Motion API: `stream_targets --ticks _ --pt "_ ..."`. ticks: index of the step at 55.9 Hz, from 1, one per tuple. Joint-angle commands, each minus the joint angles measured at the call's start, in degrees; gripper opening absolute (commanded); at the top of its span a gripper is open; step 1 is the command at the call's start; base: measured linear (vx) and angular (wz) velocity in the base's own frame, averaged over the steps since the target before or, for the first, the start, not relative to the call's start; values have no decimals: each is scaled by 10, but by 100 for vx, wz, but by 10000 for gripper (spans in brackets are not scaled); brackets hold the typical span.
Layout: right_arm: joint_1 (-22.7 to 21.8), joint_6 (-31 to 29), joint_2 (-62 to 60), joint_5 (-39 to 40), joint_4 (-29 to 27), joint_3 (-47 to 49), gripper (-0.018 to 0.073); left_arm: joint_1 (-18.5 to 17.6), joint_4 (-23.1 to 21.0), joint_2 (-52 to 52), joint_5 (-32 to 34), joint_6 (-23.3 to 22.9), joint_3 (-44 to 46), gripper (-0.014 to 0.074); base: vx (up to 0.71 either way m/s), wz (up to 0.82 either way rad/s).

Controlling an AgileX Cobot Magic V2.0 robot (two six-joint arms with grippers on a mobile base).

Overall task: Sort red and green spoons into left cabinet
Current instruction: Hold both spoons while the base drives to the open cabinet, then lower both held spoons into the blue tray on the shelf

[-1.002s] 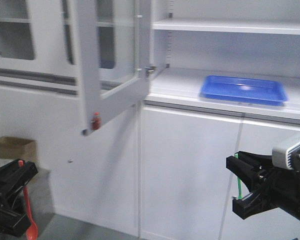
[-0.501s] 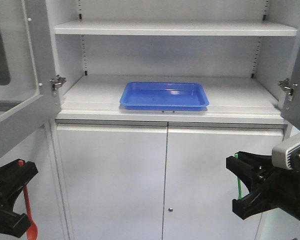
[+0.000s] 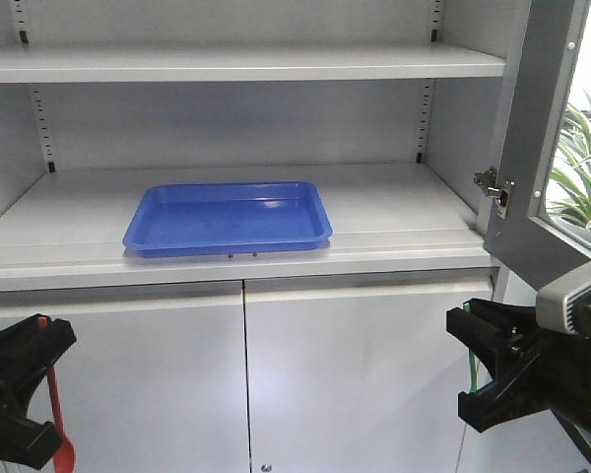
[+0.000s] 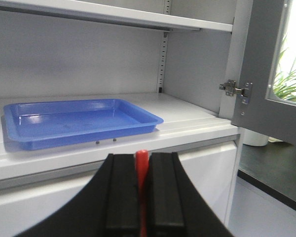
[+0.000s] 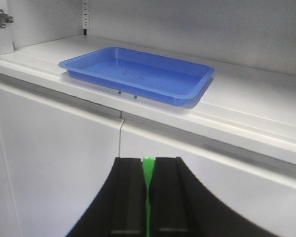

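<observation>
The left cabinet (image 3: pixel 394 207) stands with its right door swung open. The blue tray (image 3: pixel 227 244) lies on the lower open shelf, at the front edge and left of the middle. Below that edge, the left gripper (image 4: pixel 141 165) is clenched on the red spoon (image 3: pixel 55 419), whose bowl hangs down. The right gripper (image 5: pixel 148 168) pinches the green spoon (image 3: pixel 470 379) by its handle, well apart from the tray.

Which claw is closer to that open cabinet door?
Right. The right gripper, holding the green spoon, sits just below the open door; the left gripper, holding the red spoon, is on the opposite side.
</observation>
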State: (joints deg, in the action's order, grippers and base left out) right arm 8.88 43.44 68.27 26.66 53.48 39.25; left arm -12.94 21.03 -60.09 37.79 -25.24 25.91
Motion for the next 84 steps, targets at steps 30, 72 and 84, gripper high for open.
stream_targets --ticks 30,72,84 --pt "-2 1 -15 31 -13 17 -6 1 -12 11 50 -3 16 73 31 6" --pt "-2 1 -15 31 -13 17 -6 1 -12 11 50 -3 16 73 21 4" --pt "-2 1 -15 31 -13 17 -6 1 -12 11 50 -3 16 73 7 3"
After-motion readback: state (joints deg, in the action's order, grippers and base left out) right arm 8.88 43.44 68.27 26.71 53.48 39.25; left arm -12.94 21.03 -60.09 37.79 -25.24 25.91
